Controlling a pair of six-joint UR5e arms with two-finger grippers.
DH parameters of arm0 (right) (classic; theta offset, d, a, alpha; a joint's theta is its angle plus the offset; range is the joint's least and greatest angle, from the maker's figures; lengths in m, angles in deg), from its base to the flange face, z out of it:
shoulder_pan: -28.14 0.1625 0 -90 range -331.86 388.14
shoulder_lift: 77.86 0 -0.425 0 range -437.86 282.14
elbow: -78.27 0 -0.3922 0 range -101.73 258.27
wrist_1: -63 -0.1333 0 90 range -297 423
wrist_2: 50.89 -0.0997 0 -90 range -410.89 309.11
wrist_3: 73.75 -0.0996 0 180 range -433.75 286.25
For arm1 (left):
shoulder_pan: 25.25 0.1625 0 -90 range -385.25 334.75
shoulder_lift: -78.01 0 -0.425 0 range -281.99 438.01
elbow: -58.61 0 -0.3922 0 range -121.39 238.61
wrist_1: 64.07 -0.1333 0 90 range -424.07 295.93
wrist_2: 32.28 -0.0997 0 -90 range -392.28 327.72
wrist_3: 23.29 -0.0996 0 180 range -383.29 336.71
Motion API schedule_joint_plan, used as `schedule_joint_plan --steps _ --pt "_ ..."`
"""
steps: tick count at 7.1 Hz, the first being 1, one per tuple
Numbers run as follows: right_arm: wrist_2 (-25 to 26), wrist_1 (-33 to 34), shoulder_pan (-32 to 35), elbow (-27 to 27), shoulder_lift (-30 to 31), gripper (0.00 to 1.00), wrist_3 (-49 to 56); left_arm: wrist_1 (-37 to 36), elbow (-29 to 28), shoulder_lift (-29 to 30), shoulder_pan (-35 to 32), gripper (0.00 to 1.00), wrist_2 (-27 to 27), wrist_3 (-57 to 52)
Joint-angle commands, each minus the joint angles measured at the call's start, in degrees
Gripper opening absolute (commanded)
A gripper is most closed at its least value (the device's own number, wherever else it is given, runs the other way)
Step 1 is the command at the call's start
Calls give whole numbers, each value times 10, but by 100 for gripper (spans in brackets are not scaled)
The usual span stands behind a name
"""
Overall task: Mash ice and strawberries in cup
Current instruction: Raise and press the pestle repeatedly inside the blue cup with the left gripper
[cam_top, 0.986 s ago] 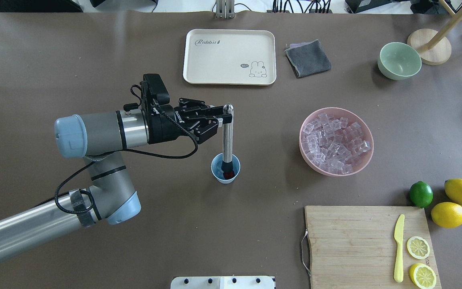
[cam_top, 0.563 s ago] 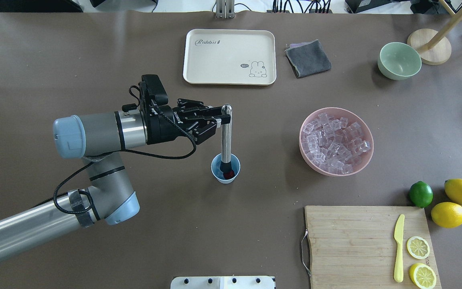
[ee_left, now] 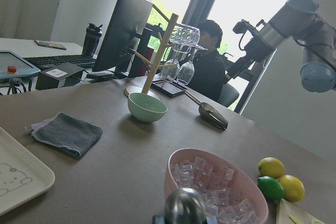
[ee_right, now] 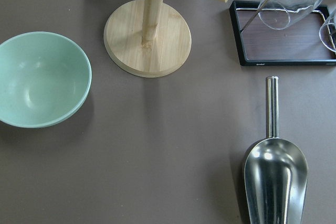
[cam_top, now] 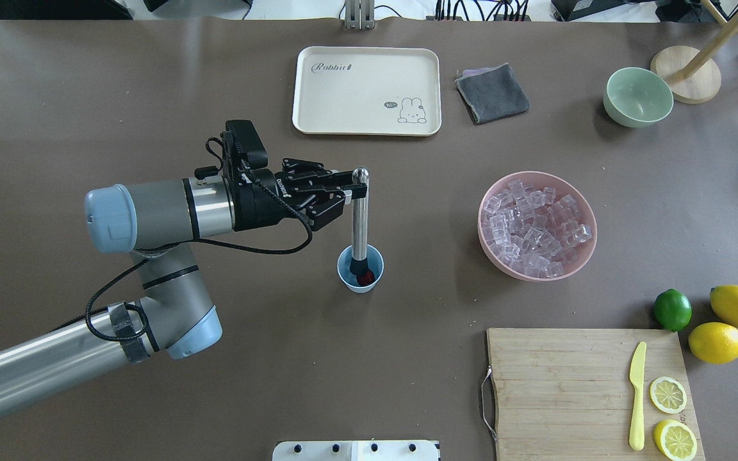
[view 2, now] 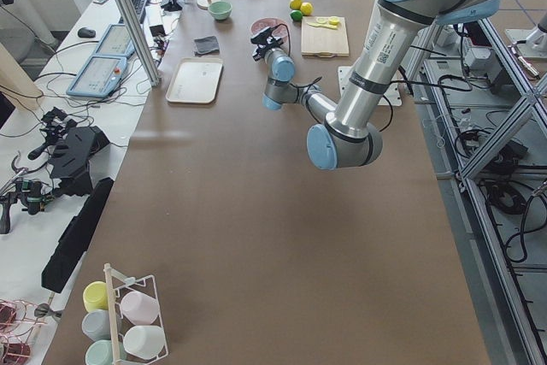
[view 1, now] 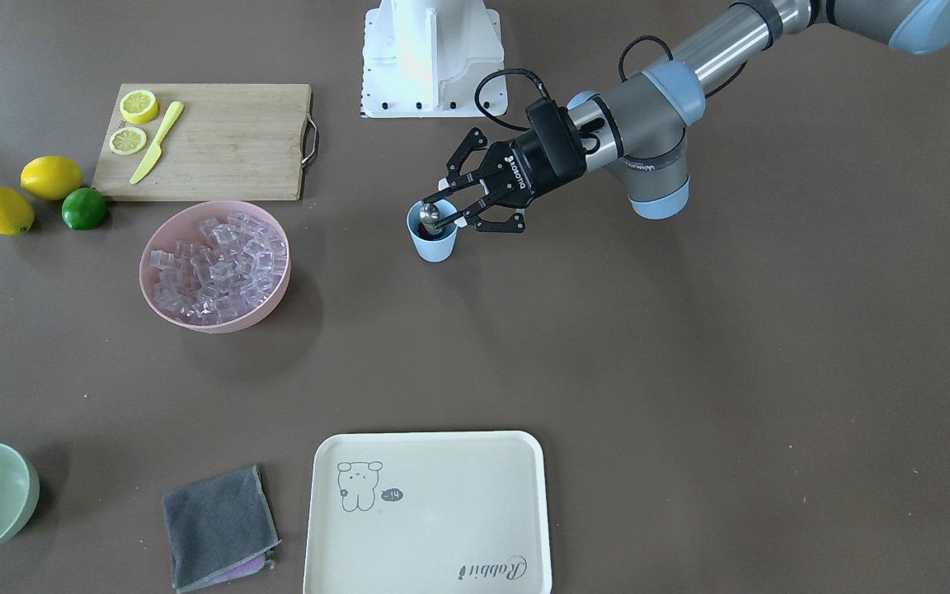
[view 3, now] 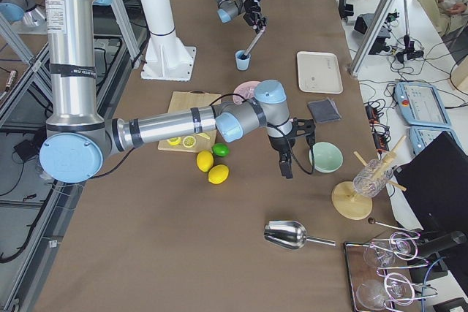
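Observation:
The light blue cup [cam_top: 345, 273] stands mid-table and also shows in the front view [view 1: 434, 246]. A dark red strawberry [cam_top: 367, 278] lies in its bottom. My left gripper [cam_top: 352, 189] is shut on the top of a steel muddler [cam_top: 360, 218], which stands upright with its black tip inside the cup. The ice [cam_top: 535, 224] fills the pink bowl [cam_top: 583, 256] to the right; I cannot tell whether any is in the cup. My right gripper [view 3: 285, 168] hangs near the pale green bowl [view 3: 325, 157]; it is open.
A cream tray [cam_top: 366, 89] and grey cloth [cam_top: 492, 93] lie at the back. A cutting board [cam_top: 561, 390] with a yellow knife and lemon halves is front right, beside a lime [cam_top: 672, 309] and two lemons. A steel scoop [ee_right: 273, 171] lies by the wooden stand [ee_right: 147, 38].
My left gripper and the muddler have shifted slightly to the left inside the cup. The cup and the strawberry have stayed in place.

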State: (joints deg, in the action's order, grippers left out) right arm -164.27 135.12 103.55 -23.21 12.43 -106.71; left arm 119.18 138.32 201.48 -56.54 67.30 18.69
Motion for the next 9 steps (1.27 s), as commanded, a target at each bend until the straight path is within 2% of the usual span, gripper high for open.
schedule_joint_plan --steps 1,4,9 --pt "0 0 0 2 -4 100 0 1 5 -1 -2 0 0 5" --pt "0 0 0 2 -6 100 1 -3 26 1 -18 0 3 9" --pt "1 0 0 6 -6 100 1 -4 5 -2 -11 0 3 6"
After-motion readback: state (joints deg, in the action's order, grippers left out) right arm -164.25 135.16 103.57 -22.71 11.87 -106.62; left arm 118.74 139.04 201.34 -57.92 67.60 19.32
